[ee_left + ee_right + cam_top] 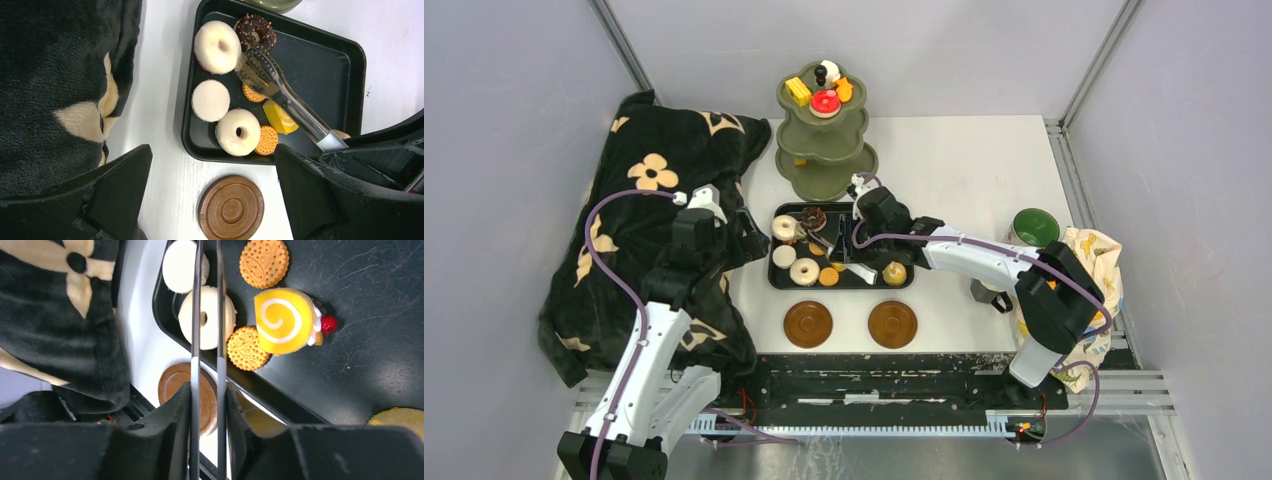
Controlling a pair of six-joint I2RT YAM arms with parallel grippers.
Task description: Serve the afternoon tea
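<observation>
The olive-green three-tier stand (pixel 824 150) stands at the back with a few pastries (pixel 825 103) on its top tier. More pastries lie in the black tray (pixel 320 55): a chocolate donut (pixel 256 32), two white donuts (pixel 217 47), a white round cake (pixel 211 100), cookies (pixel 267 140) and a yellow roll cake (pixel 282 320). Two brown saucers (pixel 808 324) (pixel 892 324) lie in front of the tray. A green mug (pixel 1034 227) stands at the right; a second, grey mug lies just in front of it. My right gripper (pixel 207 390) is shut on the metal tongs (pixel 196 300), held over the tray with empty tips by the donuts. My left gripper (pixel 212 155) is open and empty above the table at the left end of the tray.
A black cloth with cream flowers (pixel 644 230) covers the table's left side, right beside the tray. A floral bag (pixel 1094 260) lies at the right edge under my right arm. Grey walls close in the back and sides.
</observation>
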